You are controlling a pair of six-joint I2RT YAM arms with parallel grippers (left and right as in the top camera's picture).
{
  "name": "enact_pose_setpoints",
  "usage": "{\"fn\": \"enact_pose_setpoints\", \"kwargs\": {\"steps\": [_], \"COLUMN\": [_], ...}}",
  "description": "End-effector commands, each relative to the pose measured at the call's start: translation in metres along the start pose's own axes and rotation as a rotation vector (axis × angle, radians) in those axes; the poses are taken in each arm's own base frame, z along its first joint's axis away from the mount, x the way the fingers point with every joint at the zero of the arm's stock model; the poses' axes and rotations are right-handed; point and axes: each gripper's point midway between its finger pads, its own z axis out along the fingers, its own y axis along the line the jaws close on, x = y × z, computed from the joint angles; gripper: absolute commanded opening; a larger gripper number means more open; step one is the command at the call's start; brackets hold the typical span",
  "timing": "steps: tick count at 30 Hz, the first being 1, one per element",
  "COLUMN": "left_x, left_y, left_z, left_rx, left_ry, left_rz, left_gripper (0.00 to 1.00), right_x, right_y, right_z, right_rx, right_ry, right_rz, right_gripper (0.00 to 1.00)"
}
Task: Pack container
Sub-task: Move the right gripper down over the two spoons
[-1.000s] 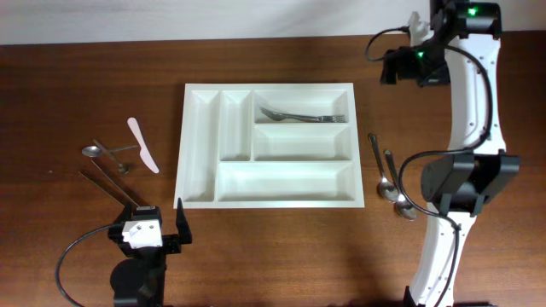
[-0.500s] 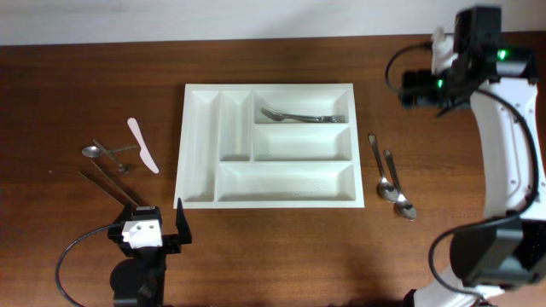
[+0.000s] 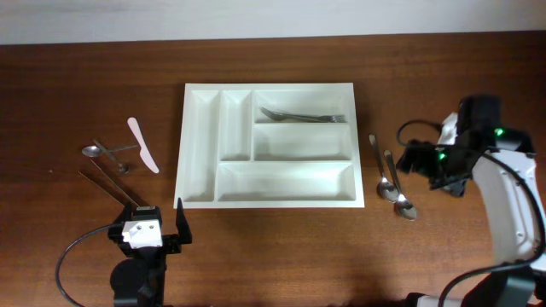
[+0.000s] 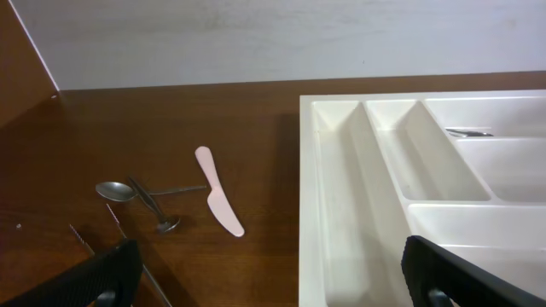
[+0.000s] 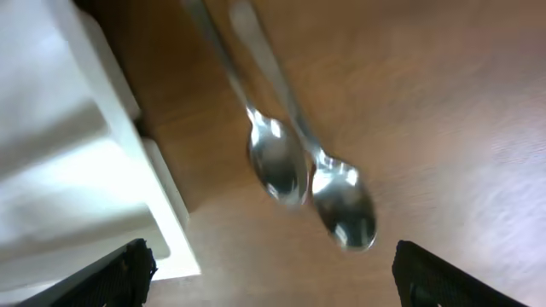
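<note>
Brown wood table carries the white container, which lies flat with its five compartments facing up. The right gripper hangs to the right of the container, its pincer released and holding nothing. The left gripper sits off the container's near left corner, also spread wide and empty. Forks lie in the container's far long compartment. Two spoons lie just right of the container. Left of it are a pale knife and small spoons.
</note>
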Motion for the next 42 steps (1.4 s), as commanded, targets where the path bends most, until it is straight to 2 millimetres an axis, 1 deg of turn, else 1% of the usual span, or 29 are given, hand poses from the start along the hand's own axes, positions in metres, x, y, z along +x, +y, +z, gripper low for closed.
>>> {"fn": "enact_pose_setpoints", "kwargs": {"steps": [1,4,6,8,9,10,11,14,20,24,26,30,33,36,38,42], "left_x": [0.0,0.0,0.0,0.0,0.0,0.0,0.0,0.0,0.0,0.0,0.0,0.0,0.0,0.0,0.0,0.0], "left_y": [-0.001,-0.001,-0.001,-0.001,-0.001,-0.001,-0.001,-0.001,-0.001,-0.001,-0.001,-0.001,-0.001,-0.001,-0.001,-0.001], "left_z": [0.0,0.0,0.0,0.0,0.0,0.0,0.0,0.0,0.0,0.0,0.0,0.0,0.0,0.0,0.0,0.0], "left_rx": [0.009,0.009,0.009,0.009,0.009,0.009,0.009,0.009,0.009,0.009,0.009,0.009,0.009,0.009,0.009,0.009], "left_ry": [-0.005,-0.004,-0.005,-0.005,-0.005,-0.005,-0.005,-0.005,-0.004,-0.005,-0.004,-0.005,-0.005,-0.005,-0.005,-0.005], "left_rz": [0.015,0.015,0.015,0.015,0.015,0.015,0.015,0.015,0.015,0.015,0.015,0.015,0.015,0.015,0.015,0.015], "left_gripper": [0.99,0.99,0.99,0.99,0.99,0.99,0.99,0.99,0.99,0.99,0.99,0.99,0.99,0.99,0.99,0.99], "right_x": [0.027,0.034,0.039,0.043,0.045,0.048,0.05,0.05,0.051,0.056,0.059,0.061,0.057,0.052,0.052,0.058], "right_y": [-0.003,-0.007,-0.015,-0.031,-0.034,-0.043,-0.049,-0.05,-0.057,-0.062,-0.063,-0.064,-0.06,-0.055,-0.052,-0.051], "right_z": [0.025,0.038,0.042,0.048,0.05,0.054,0.056,0.064,0.064,0.071,0.075,0.077,0.08,0.092,0.099,0.113], "right_rx": [-0.02,-0.011,0.023,0.1,0.114,0.151,0.179,0.172,0.213,0.226,0.222,0.224,0.205,0.159,0.138,0.113], "right_ry": [0.107,0.141,0.149,0.151,0.152,0.157,0.158,0.145,0.146,0.147,0.146,0.148,0.13,0.108,0.107,0.149], "right_rz": [0.055,0.062,0.062,0.03,0.018,-0.036,-0.054,-0.055,-0.053,-0.054,-0.039,-0.031,-0.02,-0.021,-0.02,-0.011], "right_gripper": [0.91,0.91,0.91,0.91,0.91,0.91,0.91,0.91,0.9,0.9,0.89,0.9,0.9,0.89,0.87,0.86]}}
